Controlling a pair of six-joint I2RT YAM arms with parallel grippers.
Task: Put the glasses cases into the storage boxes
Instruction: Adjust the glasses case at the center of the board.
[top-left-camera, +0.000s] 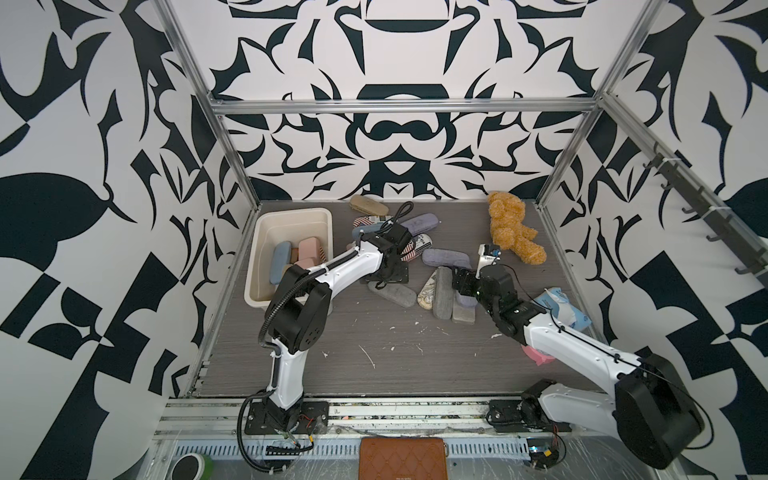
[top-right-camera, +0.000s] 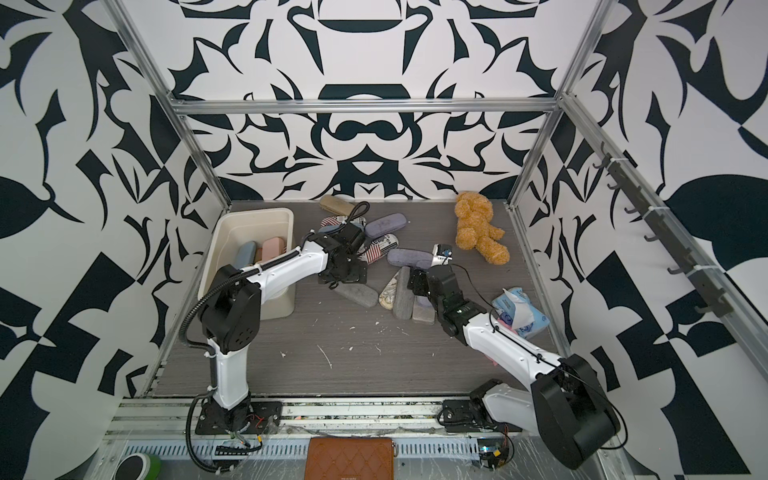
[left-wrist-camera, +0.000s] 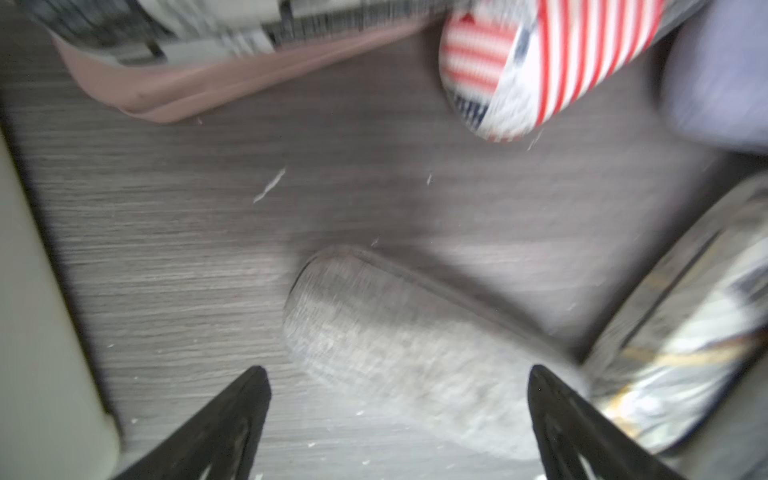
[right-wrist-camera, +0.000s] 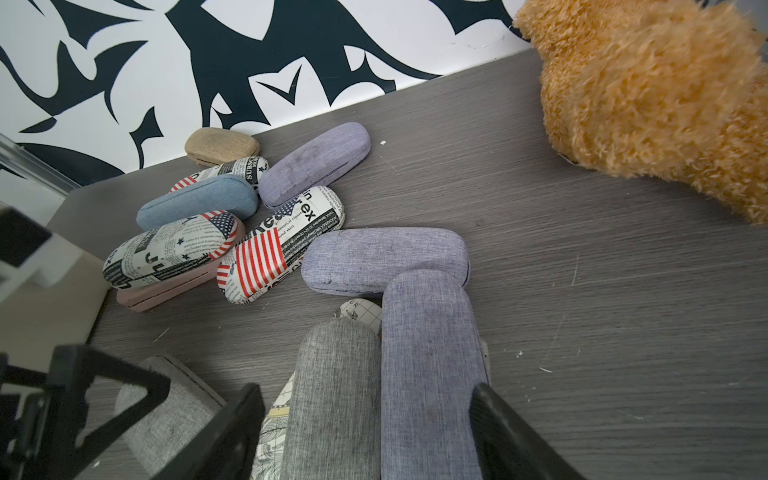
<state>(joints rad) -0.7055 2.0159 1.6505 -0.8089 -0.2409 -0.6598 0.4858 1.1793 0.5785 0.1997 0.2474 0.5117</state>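
Glasses cases already boxed: a blue case (top-left-camera: 281, 257) and some pink ones lie in the cream storage box (top-left-camera: 254, 257) at the far left of the table (top-left-camera: 374, 353).
Left gripper (left-wrist-camera: 397, 372): its jaws are spread fully and hold nothing. It hangs low over one end of a pale grey case (left-wrist-camera: 374, 324) that lies flat near the box. The wrist view is blurred.
Left arm, doing it well: this looks like the approach to a pick. Centre the jaws across the case's short width near its middle, not at the rounded end, so it does not swing when lifted.
Loose pile: a flag-and-newsprint case (right-wrist-camera: 266, 257) lies mid-table with other cases touching it, behind both grippers.
Right gripper (right-wrist-camera: 365, 390): its jaws are wide apart and nothing is lifted. They are over a charcoal case (right-wrist-camera: 332, 395) and a lilac case (right-wrist-camera: 428, 353) lying side by side. The left pad does not touch the charcoal case; whether the right pad touches the lilac case cannot be told.
Right arm, doing it well: two cases at once would likely slip, so shift over and straddle only one.
Far right: a teddy bear (top-left-camera: 513, 228) and a blue-white packet (top-left-camera: 561, 309), both to be left alone.
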